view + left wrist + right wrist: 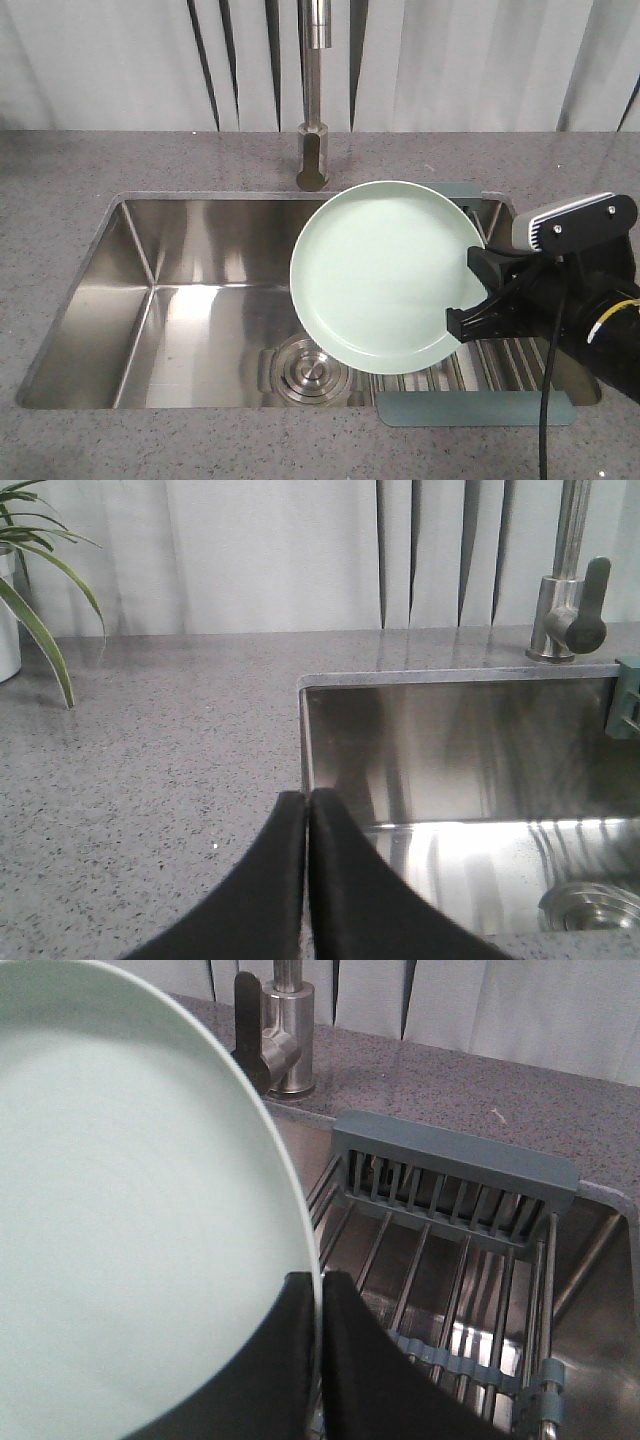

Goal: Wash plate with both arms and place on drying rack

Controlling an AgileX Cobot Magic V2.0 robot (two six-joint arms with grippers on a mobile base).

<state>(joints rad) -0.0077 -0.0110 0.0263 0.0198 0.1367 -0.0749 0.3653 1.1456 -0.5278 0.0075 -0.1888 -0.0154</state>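
Note:
The pale mint-green plate (385,275) hangs tilted above the right half of the sink, its face towards the front camera. My right gripper (470,300) is shut on the plate's right rim; in the right wrist view the plate (130,1210) fills the left side and the gripper (320,1285) pinches its edge. The drying rack (500,375) lies across the sink's right end, below and behind the plate, its rods and grey-green bar (450,1170) showing. My left gripper (307,798) is shut on nothing, over the counter by the sink's left rim; it is out of the front view.
A steel tap (314,90) stands behind the sink, just left of the plate's top. The round drain (310,368) sits in the basin floor below the plate. The steel sink (180,300) is set in a grey speckled counter (60,200). A potted plant's leaves (30,600) show far left.

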